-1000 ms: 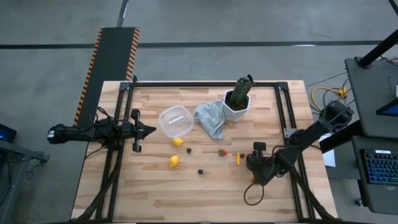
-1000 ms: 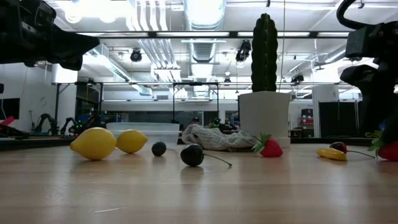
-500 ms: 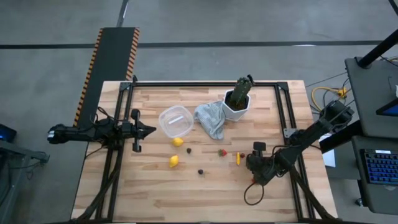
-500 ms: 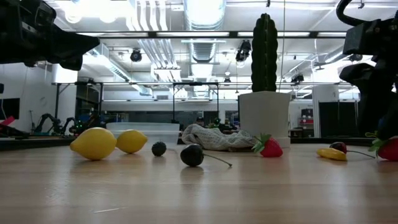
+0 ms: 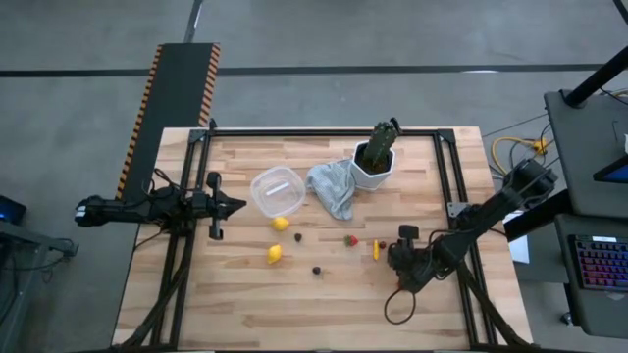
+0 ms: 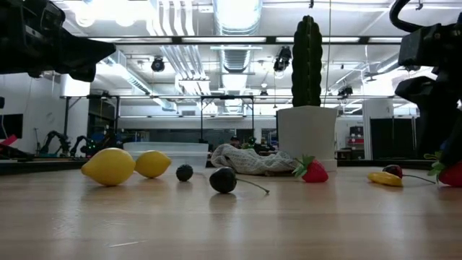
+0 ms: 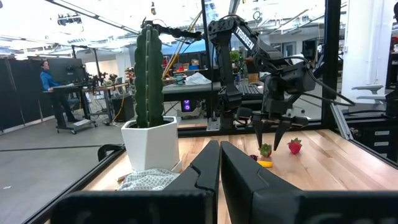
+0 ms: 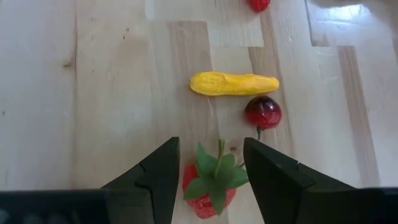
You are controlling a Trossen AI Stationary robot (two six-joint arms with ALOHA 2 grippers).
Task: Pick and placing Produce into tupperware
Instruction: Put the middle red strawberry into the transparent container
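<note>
Both arms are showing dark, jointed bodies with black cables looping beside them; each gripper is ending in two flat black fingers.

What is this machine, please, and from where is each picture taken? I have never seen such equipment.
It is a robot with two dark arms at a wooden table. One picture looks straight down, one looks level across the table top, and one comes from each wrist.

On the table lie small fruit pieces: two lemons, a strawberry and others, beside a clear tupperware, a grey cloth and a potted cactus.

The right gripper is open, its fingers either side of another strawberry, not yet closed on it. The left gripper waits shut at the table's left edge, holding nothing.
</note>
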